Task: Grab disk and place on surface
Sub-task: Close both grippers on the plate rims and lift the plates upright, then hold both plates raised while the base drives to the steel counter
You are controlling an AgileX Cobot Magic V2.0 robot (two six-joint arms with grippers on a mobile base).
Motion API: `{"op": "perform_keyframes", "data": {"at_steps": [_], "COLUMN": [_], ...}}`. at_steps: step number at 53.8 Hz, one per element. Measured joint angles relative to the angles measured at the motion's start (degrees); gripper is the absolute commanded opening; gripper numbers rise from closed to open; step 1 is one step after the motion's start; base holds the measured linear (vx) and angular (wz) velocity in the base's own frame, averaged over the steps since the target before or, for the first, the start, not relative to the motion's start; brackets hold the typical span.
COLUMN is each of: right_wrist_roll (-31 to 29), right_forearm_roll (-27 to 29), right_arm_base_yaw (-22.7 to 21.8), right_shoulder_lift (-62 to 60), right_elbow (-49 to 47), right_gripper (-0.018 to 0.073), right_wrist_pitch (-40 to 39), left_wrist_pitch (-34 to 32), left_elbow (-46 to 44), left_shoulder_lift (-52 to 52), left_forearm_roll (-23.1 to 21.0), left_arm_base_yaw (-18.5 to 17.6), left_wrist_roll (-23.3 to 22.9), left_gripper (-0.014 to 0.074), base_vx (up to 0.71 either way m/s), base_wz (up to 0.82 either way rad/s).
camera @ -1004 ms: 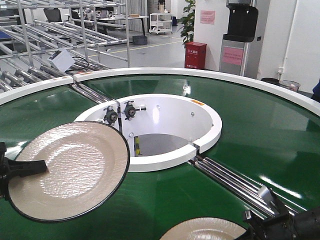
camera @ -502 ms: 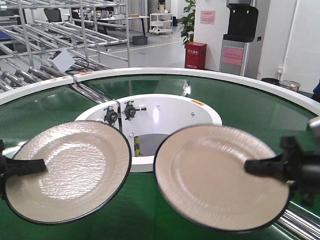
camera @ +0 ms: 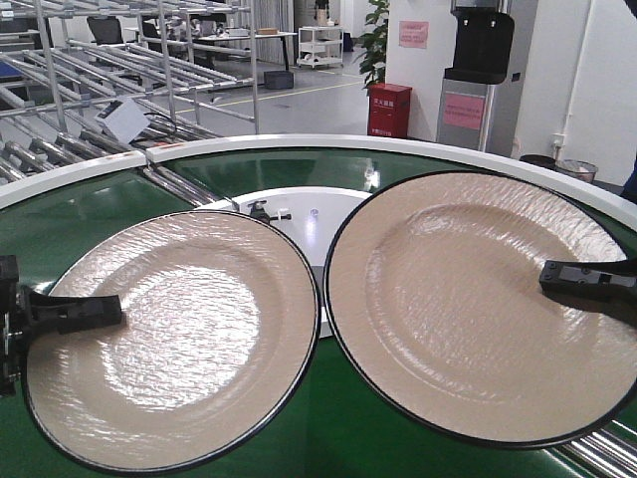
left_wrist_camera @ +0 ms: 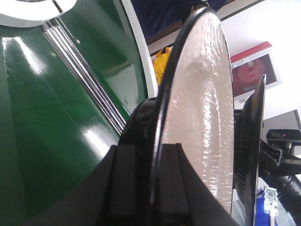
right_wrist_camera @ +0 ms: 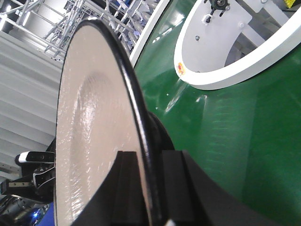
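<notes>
Two beige disks with black rims hang tilted above the green belt, side by side, rims almost touching. My left gripper (camera: 105, 311) is shut on the left rim of the left disk (camera: 179, 339). My right gripper (camera: 557, 279) is shut on the right rim of the right disk (camera: 468, 299). In the left wrist view the left gripper (left_wrist_camera: 150, 150) pinches the disk (left_wrist_camera: 202, 108) edge-on, one finger on each face. The right wrist view shows the right gripper (right_wrist_camera: 149, 157) clamped the same way on its disk (right_wrist_camera: 94, 132). The surface is out of view.
The green round conveyor belt (camera: 478, 189) lies under both disks, with a white outer rim (camera: 299, 144) and a white inner ring (camera: 299, 214). Metal rollers (camera: 597, 453) cross the belt at lower right. Racks (camera: 100, 60) and a red box (camera: 389, 110) stand beyond.
The right disk has risen from the bottom edge of the view to the upper right. Both disks have come up and closer to the camera and now hide most of the inner ring.
</notes>
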Motion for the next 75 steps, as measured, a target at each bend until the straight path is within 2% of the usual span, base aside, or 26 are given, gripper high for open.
{"op": "perform_keyframes", "data": {"at_steps": [44,75], "right_wrist_roll": [-0.4,-0.4], "right_forearm_roll": [-0.2,-0.2], "right_arm_base_yaw": [0.0,0.0], "right_shoulder_lift": [0.0,0.0], "right_elbow": [0.1,0.1], "right_gripper": [-0.0008,-0.0008], "right_wrist_pitch": [-0.2,-0.5], "left_wrist_pitch": [-0.7,-0.7], "left_elbow": [0.0,0.0], "left_shoulder_lift": [0.0,0.0], "left_forearm_roll": [0.2,0.2], "left_arm_base_yaw": [0.1,0.1], "left_wrist_roll": [0.0,0.0], "left_gripper": [-0.0001,-0.0001], "base_vx": [-0.01,-0.16], "base_wz": [-0.03,-0.58]}}
